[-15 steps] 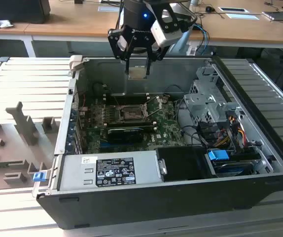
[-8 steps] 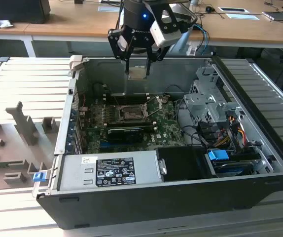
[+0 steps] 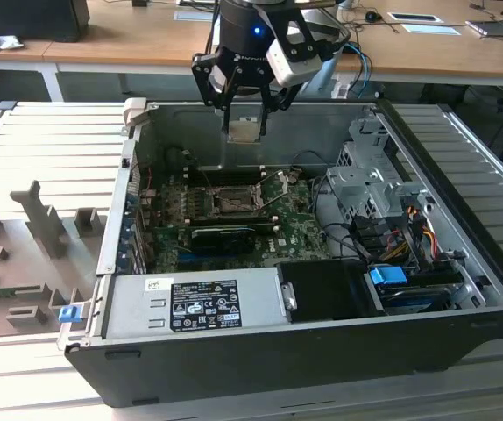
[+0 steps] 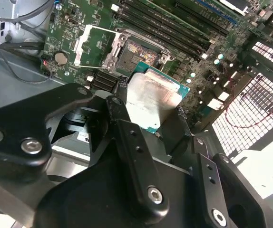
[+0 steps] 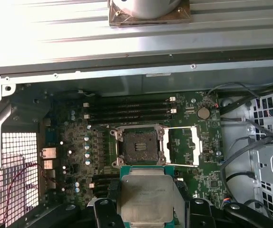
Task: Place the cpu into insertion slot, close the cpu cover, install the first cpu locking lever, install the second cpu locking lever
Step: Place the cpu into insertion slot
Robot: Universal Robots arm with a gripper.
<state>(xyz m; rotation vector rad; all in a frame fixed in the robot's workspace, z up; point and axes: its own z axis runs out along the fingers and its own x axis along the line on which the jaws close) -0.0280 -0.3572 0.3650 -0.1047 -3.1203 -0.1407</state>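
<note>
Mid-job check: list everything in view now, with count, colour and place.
computer case: one, black, open-topped, on a grey slatted surface.
motherboard: one, green, inside the case.
insertion slot: one, dark with grey rim, on the motherboard, empty.
cpu cover: one, silver, swung open beside the slot.
memory slots: eight, black, beside the slot.
power supply: one, grey, inside the case.
cpu: one, silver-topped, held above the motherboard.
gripper: one, black, shut on the cpu.

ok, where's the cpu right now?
The cpu is held in the gripper above the open case, exterior view's top middle, not yet in the empty socket.
</note>
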